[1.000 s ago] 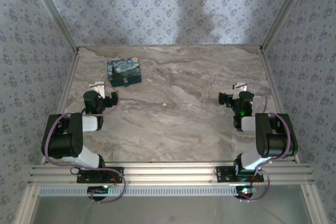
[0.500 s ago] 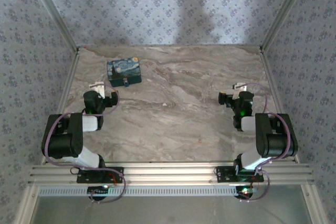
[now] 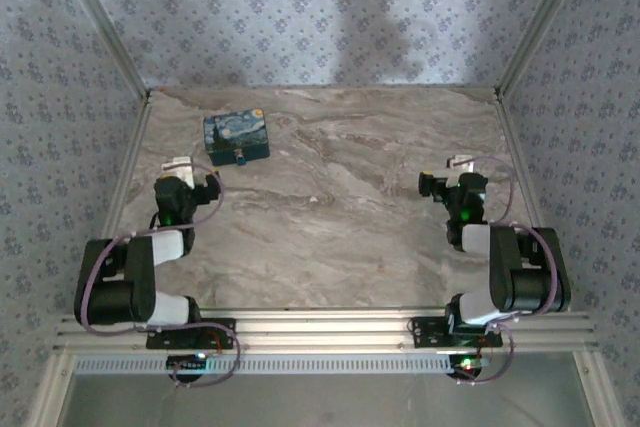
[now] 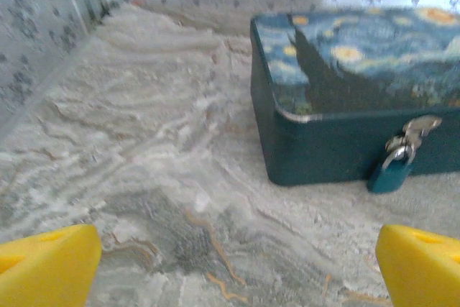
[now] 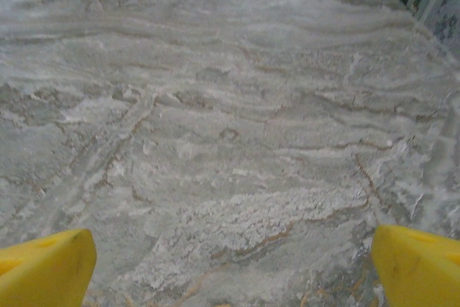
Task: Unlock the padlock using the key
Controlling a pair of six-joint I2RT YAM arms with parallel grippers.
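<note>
A small teal padlock (image 4: 392, 171) hangs from the metal clasp (image 4: 419, 129) on the front of a blue-and-yellow night-sky box (image 4: 345, 84). The box (image 3: 236, 137) stands at the table's far left, with the padlock (image 3: 241, 158) a tiny dot at its near side. My left gripper (image 3: 190, 173) is open just short of the box and slightly left of it. Its yellow fingertips (image 4: 50, 267) are wide apart over bare table, and the left gripper (image 4: 237, 264) holds nothing. My right gripper (image 3: 443, 174) is open at the right side. Bare marble lies between the right gripper's (image 5: 230, 267) yellow fingertips (image 5: 417, 267). The key is out of view.
The marble tabletop (image 3: 350, 197) is walled in by patterned panels at the back and on both sides. A metal post (image 3: 108, 32) runs along the left wall near the box. An aluminium rail (image 3: 320, 329) carries both arm bases at the near edge.
The left arm has raised its gripper slightly and its wrist has edged left. The right arm has shifted slightly. Both grippers stayed open.
</note>
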